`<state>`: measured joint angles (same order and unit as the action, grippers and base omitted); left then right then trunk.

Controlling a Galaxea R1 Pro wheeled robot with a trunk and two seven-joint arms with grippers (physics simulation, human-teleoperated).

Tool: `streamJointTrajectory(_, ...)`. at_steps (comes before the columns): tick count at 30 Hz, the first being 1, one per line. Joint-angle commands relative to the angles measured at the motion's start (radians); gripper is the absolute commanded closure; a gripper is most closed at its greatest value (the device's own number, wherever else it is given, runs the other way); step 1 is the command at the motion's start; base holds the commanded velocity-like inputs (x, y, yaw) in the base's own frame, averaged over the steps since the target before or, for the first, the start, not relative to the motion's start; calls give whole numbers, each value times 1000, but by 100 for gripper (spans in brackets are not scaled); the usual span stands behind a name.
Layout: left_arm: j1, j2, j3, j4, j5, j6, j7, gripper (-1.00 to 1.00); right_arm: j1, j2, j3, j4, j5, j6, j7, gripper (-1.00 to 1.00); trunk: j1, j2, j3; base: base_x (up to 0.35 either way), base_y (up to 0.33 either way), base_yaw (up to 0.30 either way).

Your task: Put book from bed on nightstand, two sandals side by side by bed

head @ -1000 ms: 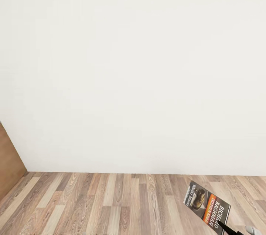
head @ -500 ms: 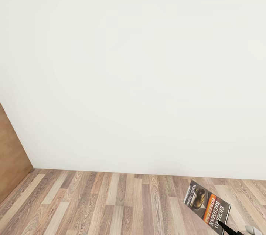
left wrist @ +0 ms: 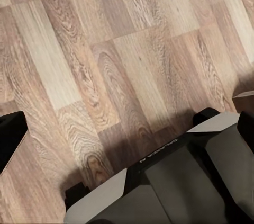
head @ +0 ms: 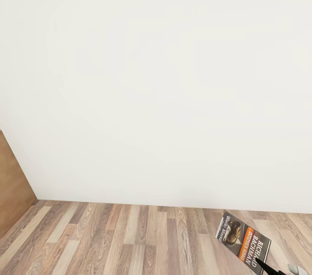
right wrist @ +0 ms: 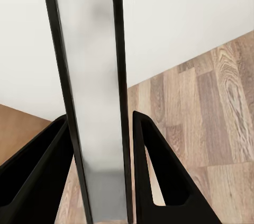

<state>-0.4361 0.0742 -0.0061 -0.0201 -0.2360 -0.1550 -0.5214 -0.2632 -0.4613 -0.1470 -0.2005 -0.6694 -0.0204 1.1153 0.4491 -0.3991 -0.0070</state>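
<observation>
Gripping book [right wrist: 90, 91] edge-on, between right jaws

The book [head: 242, 241] is off the floor, held tilted in the right gripper [head: 264, 265] by its lower corner, dark cover with orange band and white lettering facing up. In the right wrist view its pale page edge [right wrist: 90, 91] stands clamped between two black fingers [right wrist: 159, 176].

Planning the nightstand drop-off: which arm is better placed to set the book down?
Right: the right gripper is shut on the book, its fingers flanking the edge. The left wrist view faces bare floor.
</observation>
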Motion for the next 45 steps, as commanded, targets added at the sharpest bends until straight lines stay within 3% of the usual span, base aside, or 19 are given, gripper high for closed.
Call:
streamJointTrajectory(1, 0, 0, 0, 0, -8, -8, 0, -100, -1, 0, -2, 1, -1, -2, 3, 100, 1, -1, -1, 309, 0, 0)
streamJointTrajectory(15, 0, -1, 0, 2, -8, -8, 0, -100, -1, 0, -2, 1, -1, -2, 8, 100, 1, -1, -1, 304, 0, 0)
streamJointTrajectory(26, 0, -1, 0, 2, -8, -8, 0, -100, -1, 1, -2, 1, -1, -5, 8, 100, 1, -1, -1, 53, 0, 0)
streamJointTrajectory(38, 0, -2, -1, 2, -9, -8, 0, -100, -1, 0, -2, 1, -1, -6, 8, 100, 1, -1, -1, 248, 0, -3)
streamJointTrajectory(45, 0, -2, -1, 2, -8, -8, 0, -100, -1, 0, -2, 1, -1, -6, 8, 100, 1, -1, 2, 20, 0, -191)
